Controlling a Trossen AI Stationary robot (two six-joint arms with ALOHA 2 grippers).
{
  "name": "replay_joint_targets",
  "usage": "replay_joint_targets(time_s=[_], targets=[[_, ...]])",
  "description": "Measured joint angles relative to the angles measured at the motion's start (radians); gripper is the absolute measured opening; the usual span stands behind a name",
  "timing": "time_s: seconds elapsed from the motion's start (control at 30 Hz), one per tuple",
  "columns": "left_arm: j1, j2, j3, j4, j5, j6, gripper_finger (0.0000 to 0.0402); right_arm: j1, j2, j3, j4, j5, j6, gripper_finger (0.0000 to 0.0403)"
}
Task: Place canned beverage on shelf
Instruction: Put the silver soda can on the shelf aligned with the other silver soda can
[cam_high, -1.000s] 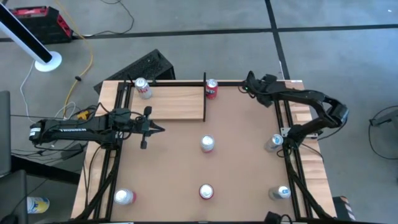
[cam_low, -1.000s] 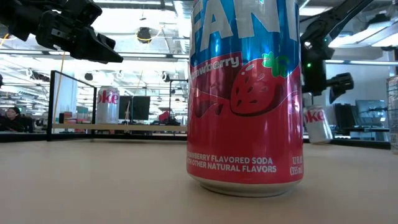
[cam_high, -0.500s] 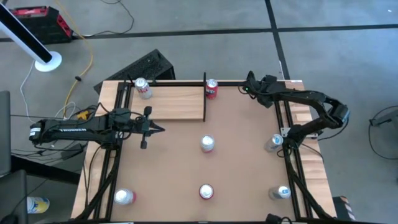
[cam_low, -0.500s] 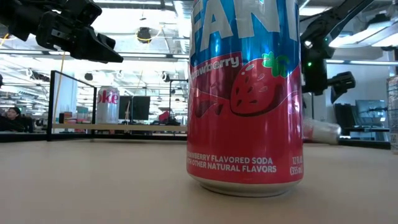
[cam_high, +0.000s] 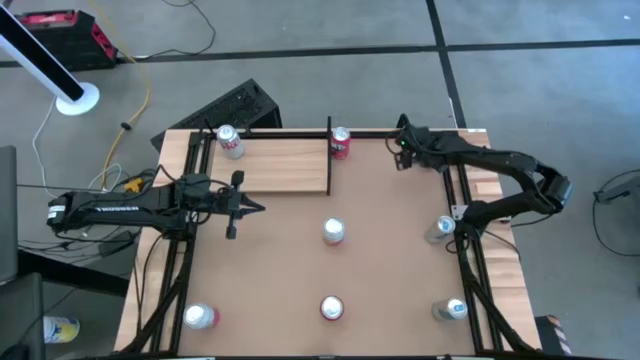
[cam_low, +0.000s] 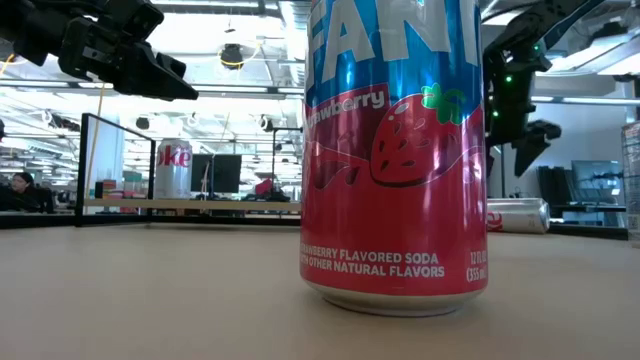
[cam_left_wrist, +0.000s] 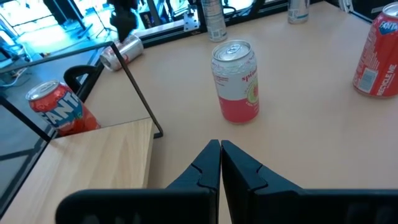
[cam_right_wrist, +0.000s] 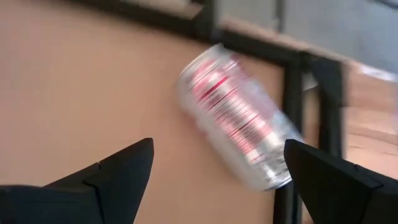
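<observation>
**Q:** Where is the canned beverage, and what has hold of it?

**A:** Nothing. The silver can with red lettering (cam_right_wrist: 239, 121), a smooth aluminium cylinder, lies on its side on the brown tabletop board (cam_high: 390, 270) at the far edge, close to the black metal frame rail (cam_right_wrist: 292, 93). The right gripper (cam_high: 401, 146) hangs above it with its 2 dark, wedge-shaped fingers spread wide, 1 to each side of the can and clear of it.

**Q:** And the shelf?

**A:** The shelf (cam_high: 285, 165), a pale rectangular plank with straight grain lines, sits at the table's far left, with a thin black upright (cam_high: 329, 155) at its right end. 1 silver can (cam_high: 228, 141) stands upright on its far left corner. A red can (cam_high: 340, 142) stands on the tabletop just beyond the upright, between the shelf and the fallen can.

**Q:** The other arm?

**A:** The left gripper (cam_high: 255, 208) hovers over the table's left side, near the shelf's front edge, its 2 tapered fingers pressed together on nothing.
</observation>
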Motion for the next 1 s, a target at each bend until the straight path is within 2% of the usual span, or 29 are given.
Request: replay_joint_targets(time_s=[0.2, 0.53, 0.77, 0.9, 1.0], targets=[[0.0, 0.0, 0.0, 0.001, 0.0, 0.0, 0.0, -0.032, 0.058, 0.033, -0.069, -0.051, -0.167, 0.0384], [0.0, 0.0, 0.0, 0.024, 0.0, -0.009, 0.0, -0.084, 0.263, 0.25, -0.245, -0.073, -0.508, 0.0384], [0.001, 0.0, 0.0, 0.021, -0.001, -0.018, 0.0, -0.222, 0.451, 0.413, -0.391, -0.116, -0.607, 0.0384], [0.001, 0.0, 0.0, 0.02, -0.024, -0.018, 0.0, -0.282, 0.539, 0.444, -0.407, -0.18, -0.68, 0.0384], [0.001, 0.0, 0.0, 0.015, -0.05, -0.019, 0.0, -0.307, 0.586, 0.452, -0.417, -0.159, -0.702, 0.0384]])
